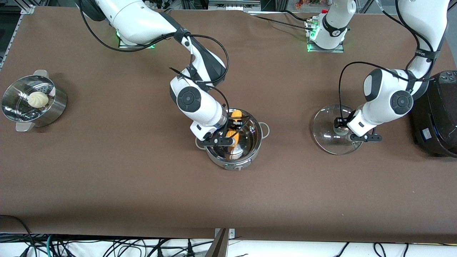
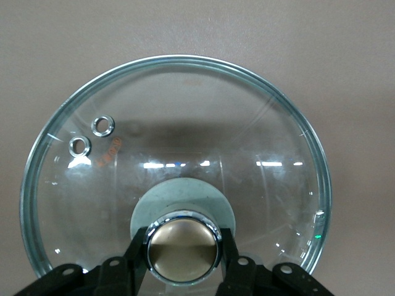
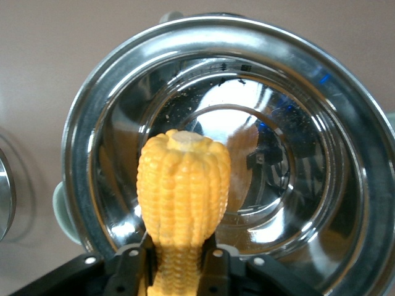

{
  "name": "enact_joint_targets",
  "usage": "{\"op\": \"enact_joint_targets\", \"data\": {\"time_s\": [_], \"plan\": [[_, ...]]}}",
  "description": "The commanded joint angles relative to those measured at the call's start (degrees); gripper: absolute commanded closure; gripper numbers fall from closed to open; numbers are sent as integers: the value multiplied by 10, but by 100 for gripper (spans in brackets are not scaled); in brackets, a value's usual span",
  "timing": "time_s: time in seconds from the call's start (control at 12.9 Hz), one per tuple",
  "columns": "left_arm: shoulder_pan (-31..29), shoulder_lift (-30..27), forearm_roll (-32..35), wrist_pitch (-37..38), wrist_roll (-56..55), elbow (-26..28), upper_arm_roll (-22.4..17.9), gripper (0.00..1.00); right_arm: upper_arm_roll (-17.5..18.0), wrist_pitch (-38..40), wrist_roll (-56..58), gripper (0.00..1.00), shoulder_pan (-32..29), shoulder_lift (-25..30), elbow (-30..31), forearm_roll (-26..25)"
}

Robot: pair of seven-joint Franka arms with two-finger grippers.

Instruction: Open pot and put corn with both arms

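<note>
The steel pot (image 1: 257, 140) stands open mid-table and fills the right wrist view (image 3: 308, 86). My right gripper (image 1: 228, 138) is shut on the yellow-orange corn (image 1: 232, 135) and holds it over the pot's open mouth, inside the rim. In the right wrist view the corn (image 3: 184, 185) sticks out from my right gripper (image 3: 179, 268) toward the pot's bottom. My left gripper (image 1: 341, 125) is shut on the tan knob (image 2: 183, 250) of the glass lid (image 1: 325, 123), level and low at the table, beside the pot toward the left arm's end. The lid (image 2: 185, 117) shows mostly in the left wrist view, my left gripper (image 2: 183, 253) around its knob.
A steel steamer basket (image 1: 53, 107) with a white bun (image 1: 38, 99) stands at the right arm's end of the table. A large black cooker (image 1: 437, 114) stands at the left arm's end, close beside the lid. Brown tabletop lies bare nearer the front camera.
</note>
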State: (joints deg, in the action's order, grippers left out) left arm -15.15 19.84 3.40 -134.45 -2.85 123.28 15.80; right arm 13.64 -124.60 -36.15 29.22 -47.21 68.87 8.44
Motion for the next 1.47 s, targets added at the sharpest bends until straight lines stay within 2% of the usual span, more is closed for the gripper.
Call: {"op": "enact_joint_targets", "data": {"time_s": [0.0, 0.08, 0.15, 0.23, 0.46, 0.62, 0.7, 0.93, 1.01, 1.16, 1.39], "plan": [[-16, 19, -9, -12, 14, -7, 0, 93, -2, 2, -11, 0, 4, -8, -16, -15], [-16, 19, -8, -11, 14, -8, 0, 61, -2, 5, -11, 0, 3, -5, -16, -27], [-16, 19, -8, -11, 14, -8, 1, 13, -2, 8, -9, 0, 2, -2, -16, -39], [-17, 15, -8, -5, 11, -11, 1, 0, -2, 10, -8, 0, 0, 2, -15, -45], [-16, -34, -7, 15, 11, -22, 5, 0, -18, 75, 9, 0, -11, 51, -14, -61], [-16, -69, -7, 95, 14, -67, 6, 0, -68, 144, 95, 0, -12, 100, -1, -58], [-16, -82, -7, 156, 15, -103, 6, 0, -95, 174, 139, 0, -13, 121, 0, -55], [-12, -89, -4, 370, 14, -286, 6, 0, -171, 268, 164, 0, -17, 175, 0, -51], [-10, -88, -3, 413, 14, -331, 6, 0, -193, 303, 193, 0, -20, 192, 0, -52], [-12, -90, -9, 444, 14, -370, 6, 0, -248, 349, 269, 0, -20, 207, 0, -52], [-15, -90, -19, 445, 16, -397, 6, 0, -319, 390, 289, 0, -20, 221, 0, -51]]}}
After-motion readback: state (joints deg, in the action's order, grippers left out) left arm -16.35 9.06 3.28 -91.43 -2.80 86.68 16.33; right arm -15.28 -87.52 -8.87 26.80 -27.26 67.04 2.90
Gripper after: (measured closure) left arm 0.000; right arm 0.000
